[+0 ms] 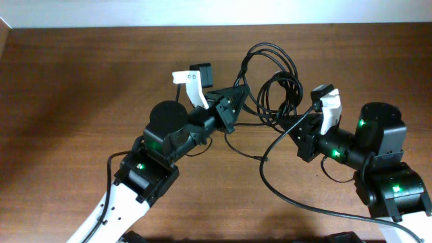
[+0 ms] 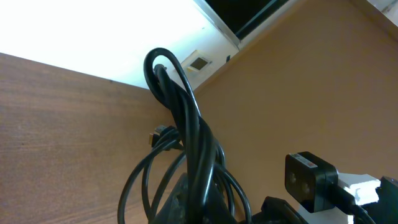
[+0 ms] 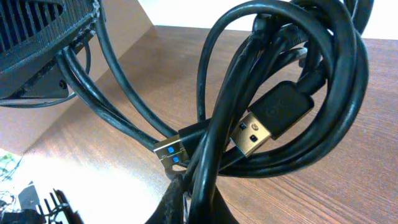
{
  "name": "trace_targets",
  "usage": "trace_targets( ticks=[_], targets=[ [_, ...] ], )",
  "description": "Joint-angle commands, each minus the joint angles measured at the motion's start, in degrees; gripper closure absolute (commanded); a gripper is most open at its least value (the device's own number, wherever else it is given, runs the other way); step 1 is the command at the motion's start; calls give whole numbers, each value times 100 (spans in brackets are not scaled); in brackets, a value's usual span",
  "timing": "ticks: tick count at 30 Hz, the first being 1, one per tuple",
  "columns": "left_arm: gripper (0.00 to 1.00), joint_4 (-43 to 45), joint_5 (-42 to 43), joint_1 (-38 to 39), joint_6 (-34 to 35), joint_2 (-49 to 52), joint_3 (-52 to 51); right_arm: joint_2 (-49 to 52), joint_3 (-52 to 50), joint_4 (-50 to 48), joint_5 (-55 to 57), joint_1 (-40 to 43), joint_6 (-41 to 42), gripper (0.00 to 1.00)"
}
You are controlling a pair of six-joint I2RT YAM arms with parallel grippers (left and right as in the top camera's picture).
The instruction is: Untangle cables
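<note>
Two grippers share one knot. Cables (image 1: 273, 84), several thin black cords looped together, sit in the upper centre of the overhead view, between the arms and seemingly lifted off the table (image 1: 81, 81). Left gripper (image 1: 233, 102): closed on cable strands, which run out from its fingers at the upper left of the right wrist view. Right gripper (image 1: 302, 127): appears likewise clamped on the bundle, which drops into it at the bottom centre of that view, though its fingers are largely hidden. Two plug ends lie inside the coil, a gold-coloured plug (image 3: 256, 132) and a plug with blue inserts (image 3: 170, 152), each apparently threaded through a loop. Risk: drawing the arms apart while both plugs sit inside loops would likely cinch the knot rather than free it. A plug shell could also catch on a crossing strand and strain its cord, or a strand could slip from a grip. Obstructions: a thicker black lead (image 1: 290, 196), apparently arm wiring, sweeps across the lower right of the overhead view and could snag. The right wrist camera (image 2: 309, 180) sits near the bundle, at the lower right of the left wrist view, leaving little working room.
</note>
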State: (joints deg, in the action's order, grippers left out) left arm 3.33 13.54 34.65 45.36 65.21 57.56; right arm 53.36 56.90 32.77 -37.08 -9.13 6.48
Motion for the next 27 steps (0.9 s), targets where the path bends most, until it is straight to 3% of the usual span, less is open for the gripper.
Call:
trace_targets(
  ticks=[1,3,16,18,27],
  targets=[
    [100,94,345,22,-90,-61,66,4,107,-57,-170,15,-9,92],
    [100,92,470,24,-90,-61,66,4,107,-72,-170,15,-9,87],
    [100,96,656,24,-90,-61,66,7,107,-72,-168,15,-9,81],
    [100,90,732,22,-90,-61,66,7,107,-72,-168,15,-9,75],
    [100,90,798,24,-90,-61,66,129,107,-96,-173,15,-7,77]
  ],
)
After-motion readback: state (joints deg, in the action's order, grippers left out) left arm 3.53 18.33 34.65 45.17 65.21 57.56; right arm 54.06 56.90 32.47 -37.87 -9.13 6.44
